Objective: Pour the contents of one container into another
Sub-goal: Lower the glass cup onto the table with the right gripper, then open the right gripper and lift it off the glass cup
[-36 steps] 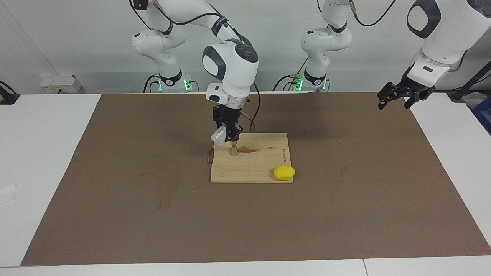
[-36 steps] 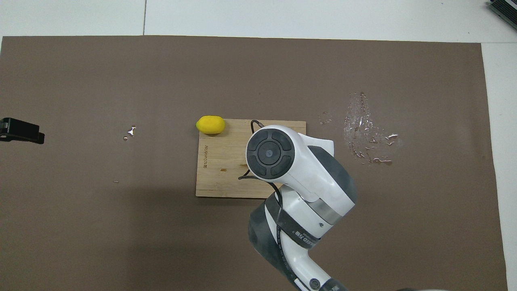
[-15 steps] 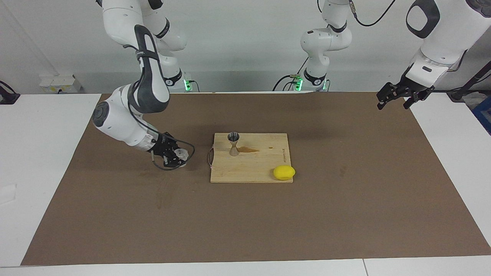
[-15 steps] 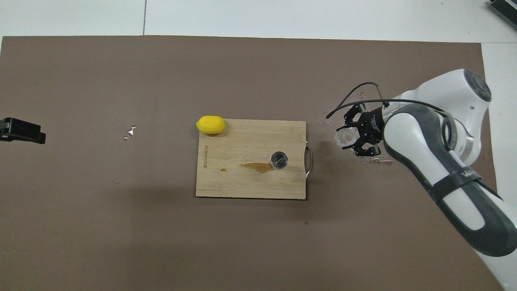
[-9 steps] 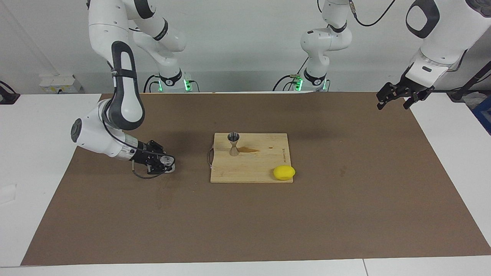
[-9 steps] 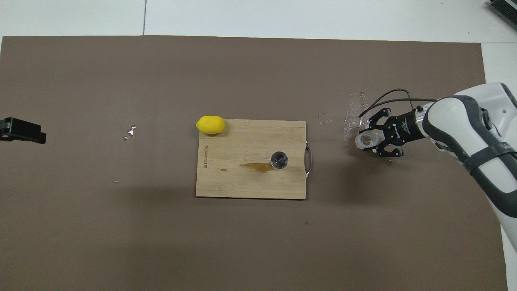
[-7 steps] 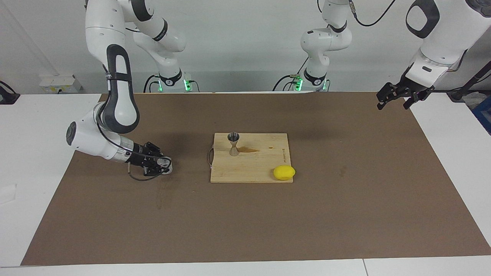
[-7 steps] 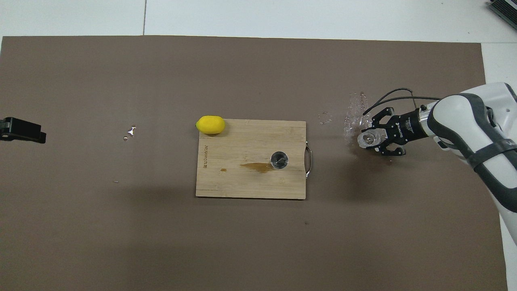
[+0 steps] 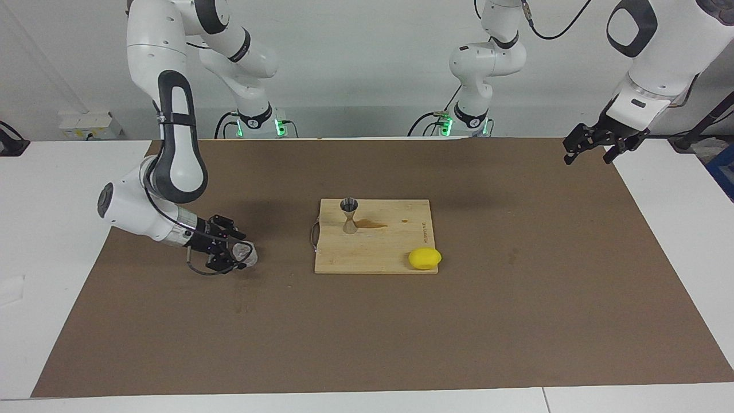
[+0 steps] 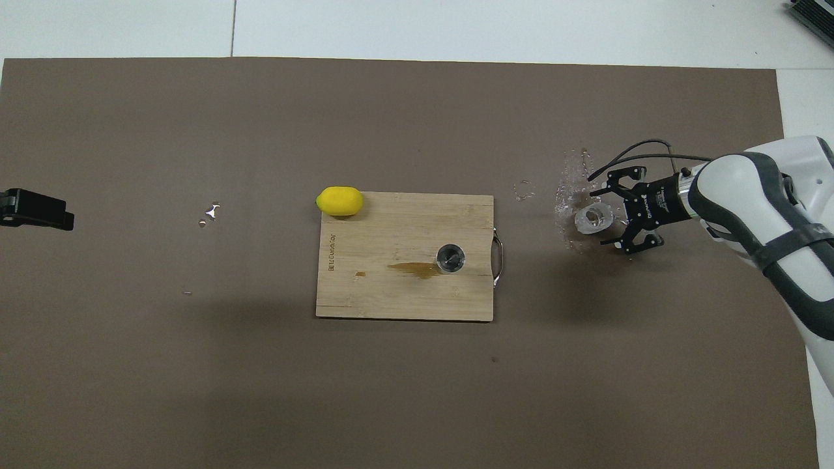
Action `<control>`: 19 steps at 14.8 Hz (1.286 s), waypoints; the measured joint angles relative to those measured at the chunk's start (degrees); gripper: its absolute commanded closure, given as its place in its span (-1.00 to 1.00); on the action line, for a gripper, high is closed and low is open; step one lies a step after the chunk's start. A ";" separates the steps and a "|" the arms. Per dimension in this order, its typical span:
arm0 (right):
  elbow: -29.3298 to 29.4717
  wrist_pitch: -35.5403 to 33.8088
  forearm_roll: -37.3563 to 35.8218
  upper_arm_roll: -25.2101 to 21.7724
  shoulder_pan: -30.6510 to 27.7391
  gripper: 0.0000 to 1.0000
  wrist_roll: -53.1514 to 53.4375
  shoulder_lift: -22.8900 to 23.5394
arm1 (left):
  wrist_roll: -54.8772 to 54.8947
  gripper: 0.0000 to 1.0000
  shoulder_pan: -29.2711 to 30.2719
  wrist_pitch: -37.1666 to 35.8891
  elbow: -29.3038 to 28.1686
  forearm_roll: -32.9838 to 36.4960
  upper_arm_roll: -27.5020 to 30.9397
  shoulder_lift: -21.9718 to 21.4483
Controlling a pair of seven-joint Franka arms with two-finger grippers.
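The clear cup [image 9: 245,254] [image 10: 591,219] sits low on the brown mat toward the right arm's end of the table, beside the wooden board [image 9: 390,252] [image 10: 391,296]. My right gripper [image 9: 236,252] [image 10: 603,218] slants down around it, fingers spread wider than the cup, open. The metal jigger [image 9: 349,213] [image 10: 450,257] stands upright on the board toward its handle end. A brown wet streak [image 10: 414,268] lies on the board beside the jigger. My left gripper [image 9: 590,146] [image 10: 32,210] waits open and raised over the mat's edge at the left arm's end.
A yellow lemon [image 9: 425,258] [image 10: 339,200] lies at the board's corner farther from the robots. Water drops [image 10: 573,189] are scattered on the mat around the cup. A few small drops [image 10: 210,211] lie toward the left arm's end.
My right arm carried the cup from over the jigger down to the mat beside the board. Over the last half second its fingers spread apart from the cup. The left arm has not moved.
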 measured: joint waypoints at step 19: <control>0.36 0.29 -30.59 0.51 9.70 -1.00 -28.29 -13.98 | 0.03 -1.00 -0.04 0.28 0.04 0.00 -0.08 -0.14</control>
